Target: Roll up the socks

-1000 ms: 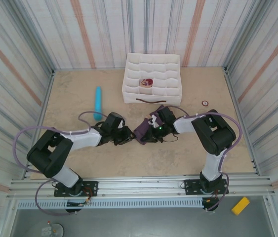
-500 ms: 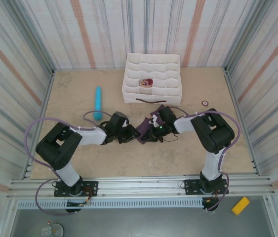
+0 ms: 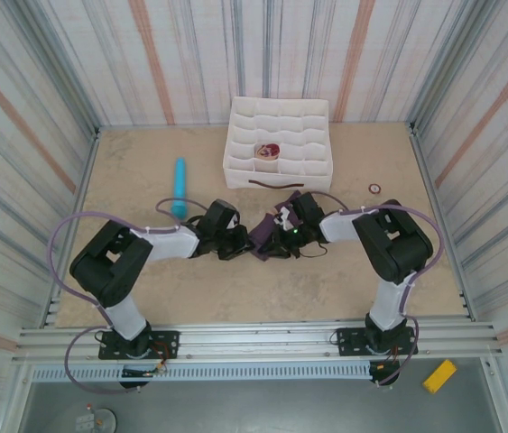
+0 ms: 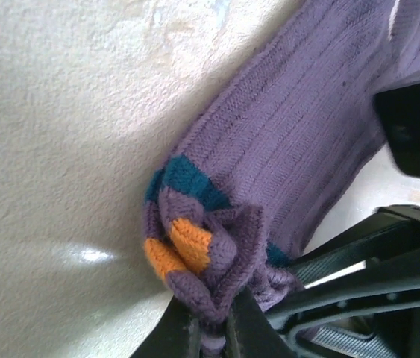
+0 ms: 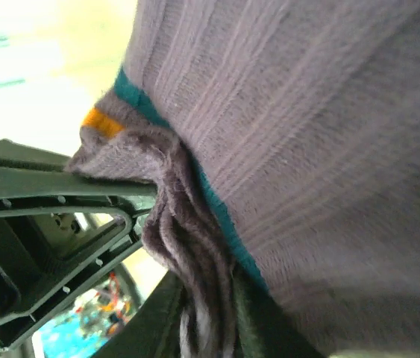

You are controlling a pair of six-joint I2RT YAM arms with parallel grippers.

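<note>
Left gripper (image 3: 241, 244) slid in toward centre, now clamped on the bunched end of the dark purple ribbed sock with orange/teal stripes (image 3: 263, 235), on the beige table (image 3: 326, 289) between both grippers. Right gripper (image 5: 206, 321): fabric between its jaws, grip unclear.

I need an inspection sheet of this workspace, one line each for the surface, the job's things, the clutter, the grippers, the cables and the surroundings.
Surface: beige table, bare parts look clean.
Job's things: purple sock between both grippers; what seems a rolled beige and maroon sock in one cell of the white divider box.
Clutter: light-blue cylinder left of the box; small round object right of it; yellow object off the table, past the near rail.
Grippers: left gripper shut on the sock's striped end; right gripper has sock fabric between its fingers, grip unclear.
Cables: purple cables loop along both arms.
Surroundings: striped walls on three sides.
</note>
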